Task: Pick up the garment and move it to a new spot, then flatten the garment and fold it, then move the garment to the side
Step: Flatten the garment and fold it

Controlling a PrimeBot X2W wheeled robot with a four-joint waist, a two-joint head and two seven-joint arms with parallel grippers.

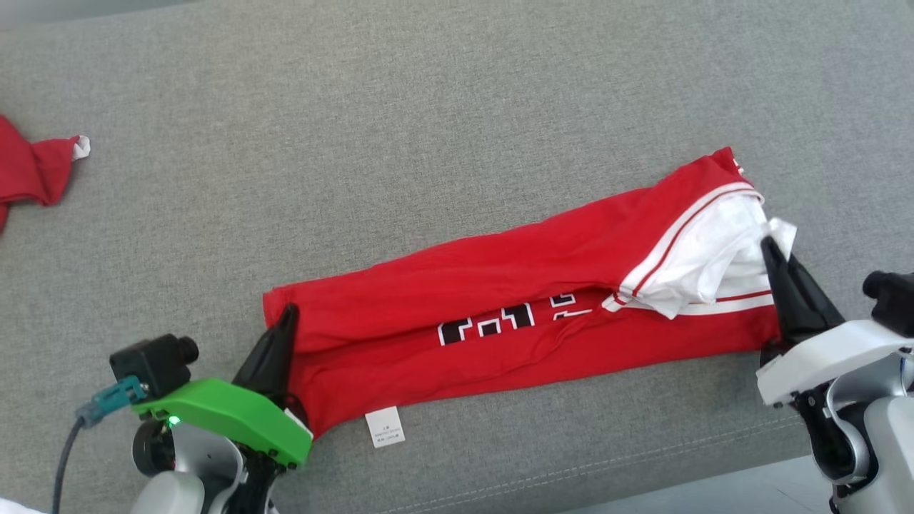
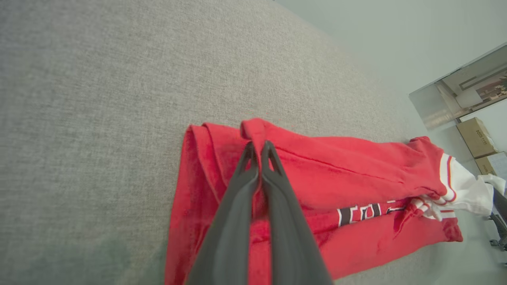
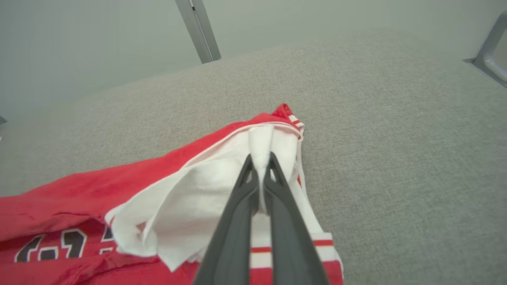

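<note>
And here's the garment (image 1: 500, 321), a soft red jersey knit, lying as a long narrow band across the middle of the grey woven surface (image 1: 428, 107), its right end angled away from the robot. The long edges are folded inward, leaving a lengthwise crease, and blocky black-and-white lettering (image 1: 493, 325) peeks out along that seam. At the right end a white panel (image 1: 707, 264) with thin red stripes bunches up in loose, crumpled folds.

Left gripper (image 1: 288, 314) is at the left end. Its dark tapered fingers (image 2: 237, 206) are pressed together, pinching a small raised tuck of the red knit, clear in the left wrist view. Right gripper (image 1: 768, 246) is at the other end, fingers (image 3: 233, 221) closed on a peak of the white fabric.

A small white care label (image 1: 385, 427) pokes out flat from the garment's near edge. Well off to the left, a separate red cloth (image 1: 28, 175) sits crumpled at the edge of the head view.
</note>
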